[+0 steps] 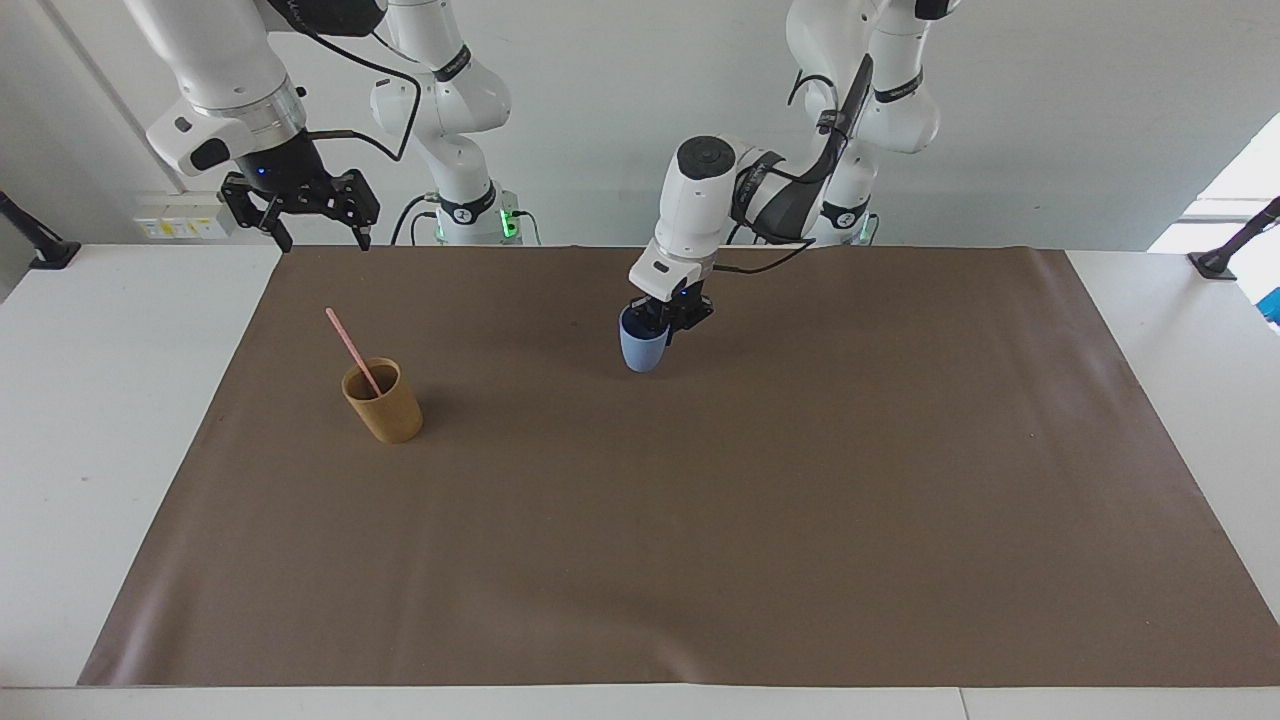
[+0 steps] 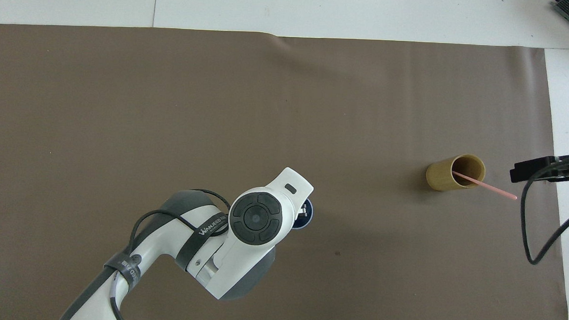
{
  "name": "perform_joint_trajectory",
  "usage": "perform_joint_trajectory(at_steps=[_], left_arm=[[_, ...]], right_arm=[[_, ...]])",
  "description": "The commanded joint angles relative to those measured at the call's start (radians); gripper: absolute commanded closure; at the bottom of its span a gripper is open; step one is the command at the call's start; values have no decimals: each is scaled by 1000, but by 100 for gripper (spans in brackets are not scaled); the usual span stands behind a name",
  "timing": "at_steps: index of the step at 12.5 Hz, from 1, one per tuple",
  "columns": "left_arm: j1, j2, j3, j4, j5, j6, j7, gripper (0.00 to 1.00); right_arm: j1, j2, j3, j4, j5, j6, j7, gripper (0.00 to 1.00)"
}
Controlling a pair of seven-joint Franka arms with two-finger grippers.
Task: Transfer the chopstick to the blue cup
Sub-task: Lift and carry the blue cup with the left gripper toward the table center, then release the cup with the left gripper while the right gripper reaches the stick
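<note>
While the left claw (image 1: pixel 662 325) grips the blue cup (image 1: pixel 641 347) by its rim over the middle of the brown mat (image 1: pixel 700 520), the chopstick (image 1: pixel 352 351) leans in the tan cup (image 1: pixel 383 401) toward the right arm's end of the surface (image 1: pixel 100 400). Up above about the middle of that end, the right claw (image 1: pixel 318 232) hangs spread wide, holding nothing.
</note>
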Motion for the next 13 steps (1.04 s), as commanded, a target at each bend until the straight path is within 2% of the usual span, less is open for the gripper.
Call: perform_joint_trajectory(at_steps=[1, 2, 3, 4, 6, 10, 13], left_arm=[[-30, 1, 14, -15, -12, 24, -11, 79], [-28, 6, 14, -7, -12, 23, 3, 54], [-28, 6, 16, -4, -12, 21, 5, 14], [-27, -2, 17, 0, -10, 14, 6, 0], [-18, -41, 21, 5, -9, -43, 25, 0], [25, -146, 25, -1, -1, -219, 90, 0], [109, -222, 25, -12, 26, -292, 138, 0]], right_arm=[[-13, -24, 5, -29, 10, 0, -31, 0], [-13, -27, 5, -35, 8, 3, -33, 0], [-12, -27, 5, -36, 8, 0, -33, 0], [-13, -27, 5, -36, 8, -2, -54, 0], [-13, -24, 3, -39, -9, -2, -237, 0], [-13, -23, 5, -146, -68, 29, -532, 0], [-2, -18, 5, -246, -166, 137, -712, 0]])
